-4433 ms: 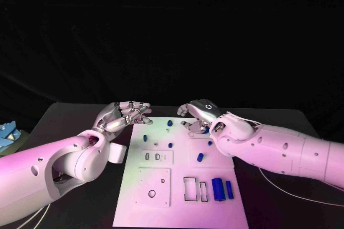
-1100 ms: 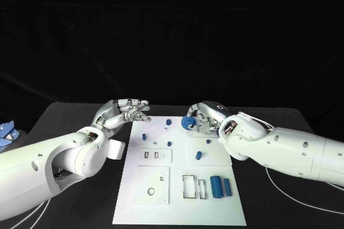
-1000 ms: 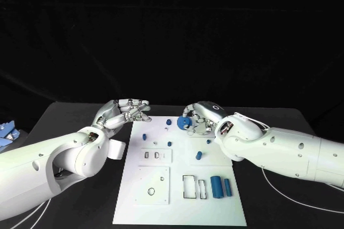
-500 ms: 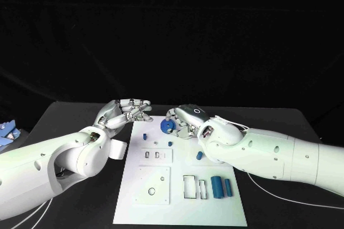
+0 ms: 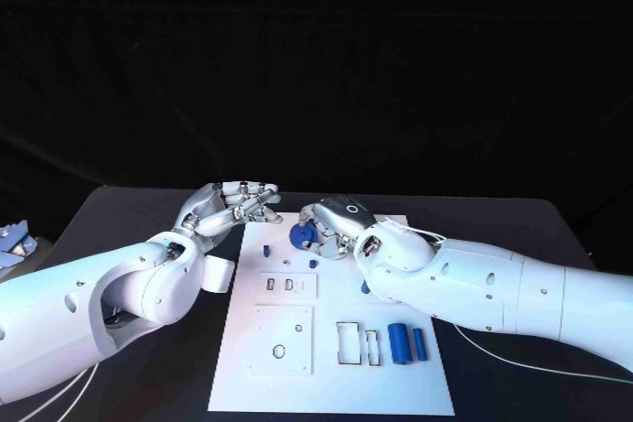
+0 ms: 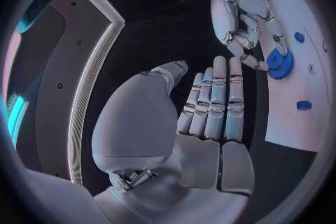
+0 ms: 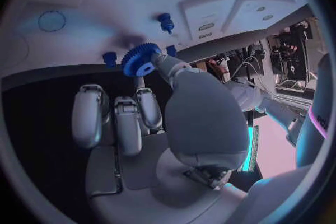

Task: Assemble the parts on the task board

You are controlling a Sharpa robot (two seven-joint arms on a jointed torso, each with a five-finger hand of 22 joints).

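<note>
My two arms come in from both sides, and the hands are close together in the middle of the head view.

My right hand [image 5: 333,222] is a little right of the centre, and its fingertips [image 7: 162,64] pinch a blue gear [image 7: 140,60]. My left hand [image 5: 232,205] is left of the centre, with the fingers [image 6: 218,98] straight and side by side, holding nothing. My left arm takes the lower left of the frame, my right arm the lower right.
</note>
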